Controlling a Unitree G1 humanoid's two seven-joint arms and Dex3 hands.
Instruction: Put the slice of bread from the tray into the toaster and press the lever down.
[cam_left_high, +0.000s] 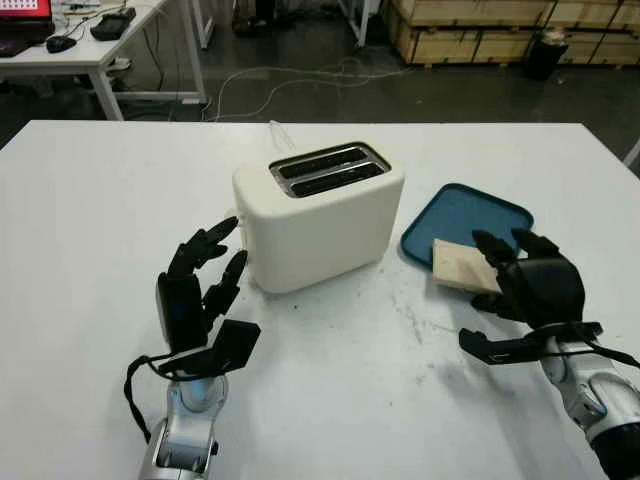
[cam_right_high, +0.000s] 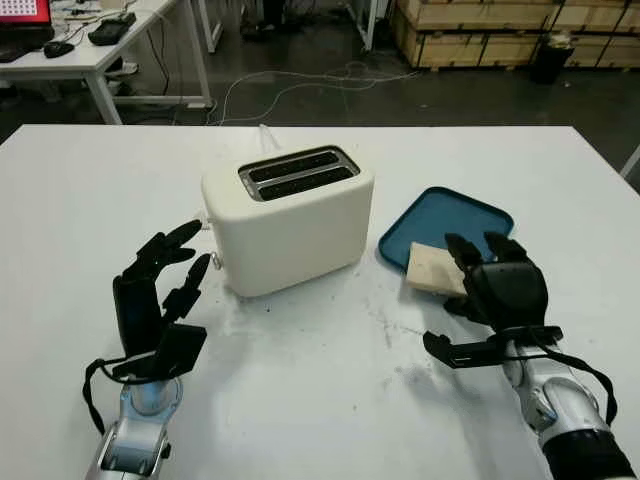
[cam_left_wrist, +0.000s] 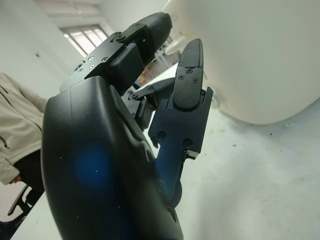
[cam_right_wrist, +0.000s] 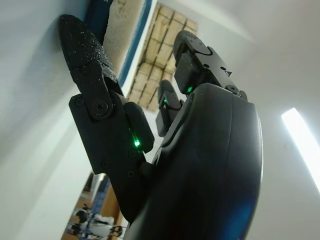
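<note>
My right hand (cam_left_high: 528, 285), fingers wide and holding nothing, sits at the blue tray's (cam_left_high: 470, 208) near edge to take the bread slice (cam_left_high: 460, 265); left hand (cam_left_high: 200, 290), open, waits beside the toaster (cam_left_high: 318, 215) for its lever.

This is a lab or workshop hall rather than a kitchen. The wide white worktop (cam_left_high: 100, 200) stands on a bare dark concrete floor (cam_left_high: 300, 80) where loose pale cables (cam_left_high: 290, 80) trail. Behind it, stacked wooden crates or pallets (cam_left_high: 480, 25) line the back, with a black bin (cam_left_high: 548, 50) beside them. At the far left a white desk (cam_left_high: 60, 55) carries a red-lit monitor (cam_left_high: 25, 8), a black mouse (cam_left_high: 61, 43) and other dark gear.
</note>
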